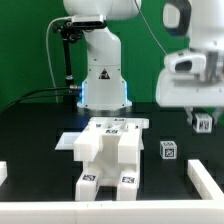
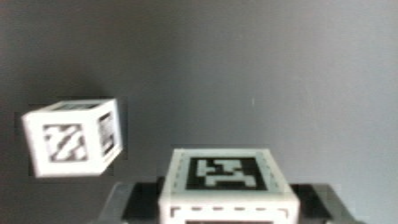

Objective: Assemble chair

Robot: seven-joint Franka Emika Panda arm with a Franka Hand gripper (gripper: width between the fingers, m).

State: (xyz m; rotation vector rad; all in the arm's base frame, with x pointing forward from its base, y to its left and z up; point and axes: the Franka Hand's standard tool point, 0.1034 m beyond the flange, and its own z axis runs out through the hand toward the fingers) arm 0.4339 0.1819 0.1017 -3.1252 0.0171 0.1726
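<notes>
The partly built chair [image 1: 108,152], chunky white blocks with black-and-white tags, stands at the middle of the black table. My gripper [image 1: 199,114] hangs above the table at the exterior view's right, shut on a small white tagged chair piece [image 1: 204,122]. In the wrist view that piece [image 2: 224,176] sits between my dark fingers [image 2: 139,198], tag facing the camera, and the gripper [image 2: 226,206] is closed on its sides. A second small tagged white block [image 1: 168,150] rests on the table between the chair and the gripper. It also shows in the wrist view [image 2: 75,136], beside the held piece.
The robot base [image 1: 103,80] stands behind the chair. A flat white board with tags [image 1: 118,126] lies just behind the chair blocks. A white piece [image 1: 206,180] lies at the front on the exterior view's right, and another [image 1: 3,172] at its left edge.
</notes>
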